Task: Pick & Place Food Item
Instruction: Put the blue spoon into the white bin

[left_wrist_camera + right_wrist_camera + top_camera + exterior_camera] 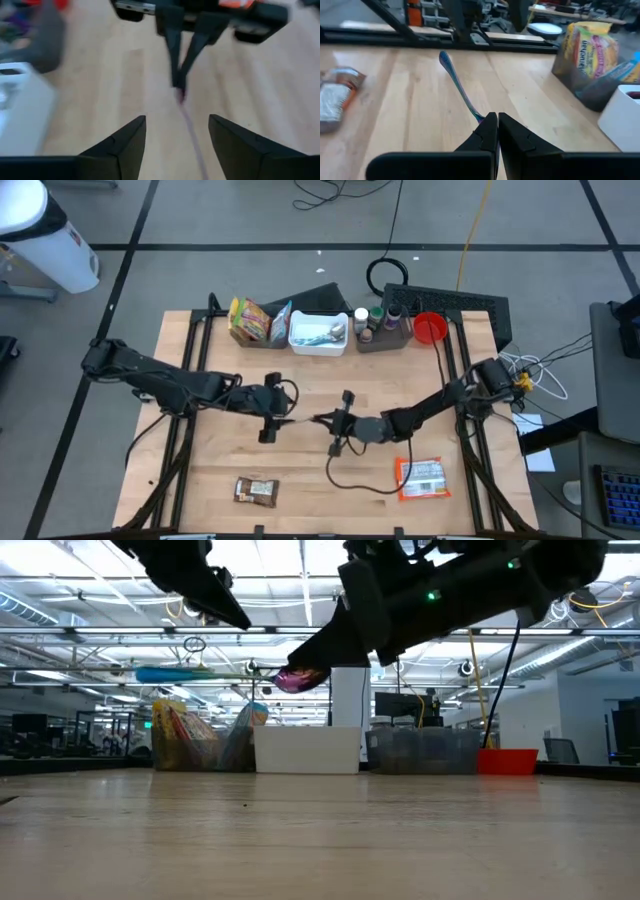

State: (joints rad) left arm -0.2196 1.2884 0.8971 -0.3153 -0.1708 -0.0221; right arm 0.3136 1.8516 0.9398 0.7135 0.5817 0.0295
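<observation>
We see a light wooden bench (pixel 300 470) with black rails along its left and right sides, on a grey floor marked with dark lines. In the middle of the bench the two arms meet. The right gripper (pixel 334 423) is pressed together on one end of a thin, shiny rainbow-coloured spoon (pixel 457 82), which hangs in the air above the wood. The left gripper (pixel 272 420) is just left of it, with its fingers (pixel 117 147) spread on either side of the spoon's other end, not pinching it. At the far edge sit a white tub (pixel 318 333), colourful snack bags (pixel 250 320), a dark tray of small bottles (pixel 385 330) and a red cup (pixel 429 328). Near us lie a brown snack bar (pixel 256 491) on the left and an orange packet (pixel 421 477) on the right. Behind the bench, the room has bright ceiling lights and metal beams.
</observation>
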